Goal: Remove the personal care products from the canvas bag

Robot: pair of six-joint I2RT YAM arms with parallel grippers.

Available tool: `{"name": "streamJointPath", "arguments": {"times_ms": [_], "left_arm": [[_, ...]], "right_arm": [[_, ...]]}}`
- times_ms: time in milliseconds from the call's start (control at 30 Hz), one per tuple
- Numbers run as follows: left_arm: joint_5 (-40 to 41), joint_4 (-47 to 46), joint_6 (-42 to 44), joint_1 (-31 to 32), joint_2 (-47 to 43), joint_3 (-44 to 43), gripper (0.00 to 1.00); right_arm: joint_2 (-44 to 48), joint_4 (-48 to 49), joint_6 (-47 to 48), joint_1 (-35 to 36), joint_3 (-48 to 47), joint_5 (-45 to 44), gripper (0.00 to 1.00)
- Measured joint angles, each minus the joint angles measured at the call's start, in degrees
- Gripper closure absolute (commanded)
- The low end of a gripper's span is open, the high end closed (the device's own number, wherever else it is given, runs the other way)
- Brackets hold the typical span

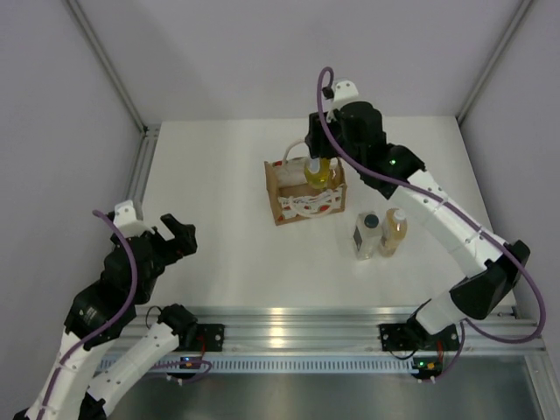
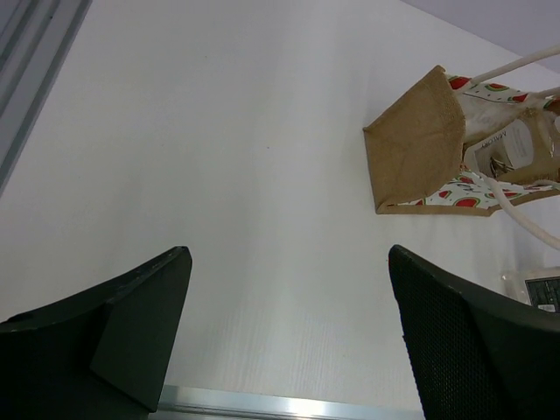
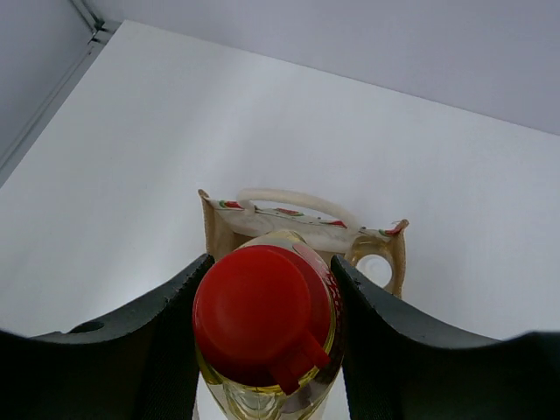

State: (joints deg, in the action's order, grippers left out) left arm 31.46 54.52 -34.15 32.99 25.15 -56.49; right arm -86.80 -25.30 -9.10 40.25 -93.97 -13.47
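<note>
Your right tool (image 3: 271, 262) is clamped on the yellow bottle with red cap (image 3: 262, 319), one finger pressed against each side just below the cap. That bottle sits directly over the open mouth of the canvas bag (image 1: 302, 199). You cannot tell from these views whether its base has cleared the rim.

Count four bottles: the yellow one in your grip, one white-capped bottle (image 3: 376, 269) down inside the bag, and two upright on the desk (image 1: 227, 254). Those two are the clear squarish bottle with dark cap (image 1: 367, 234) and the amber bottle with white cap (image 1: 393, 232), side by side just right of the bag and under your right forearm. There is one bag, with one white handle standing up behind the held bottle and the other folded down over the bag's front.

You have bare desk left of and in front of the bag. The metal rail (image 1: 140, 171) marks the left edge, and grey walls close in the back and sides.

Your left tool (image 2: 289, 262) hangs with fingers spread wide and nothing between them, high over the near-left desk, well apart from the bag.
</note>
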Motion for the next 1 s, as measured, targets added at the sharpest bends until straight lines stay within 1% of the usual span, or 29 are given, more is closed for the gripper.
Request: {"name": "streamJointPath", "arguments": {"times_ms": [267,433,533,700,900,1000], "left_arm": [[0.37,-0.02,-0.24,0.00,-0.39,0.07,0.02],[0.57,0.00,-0.24,0.00,-1.07,0.15,0.02],[0.57,-0.02,-0.24,0.00,-1.16,0.15,0.02],[0.57,0.00,-0.26,0.00,-1.29,0.17,0.02],[0.57,-0.02,-0.26,0.00,-1.79,0.22,0.02],[0.55,0.00,-0.26,0.00,-1.79,0.28,0.02]], "right_arm": [[3.06,-3.06,0.96,-7.30,-2.01,0.98,1.00],[6.80,-3.50,1.09,-15.10,0.92,3.43,1.00],[9.86,-2.91,1.55,-21.38,4.81,4.15,1.00],[14.80,-0.28,2.86,-29.77,13.92,4.09,1.00],[18.12,8.79,3.65,-37.64,28.04,5.66,1.00],[17.22,13.94,4.13,-39.54,33.94,7.76,1.00]]}}
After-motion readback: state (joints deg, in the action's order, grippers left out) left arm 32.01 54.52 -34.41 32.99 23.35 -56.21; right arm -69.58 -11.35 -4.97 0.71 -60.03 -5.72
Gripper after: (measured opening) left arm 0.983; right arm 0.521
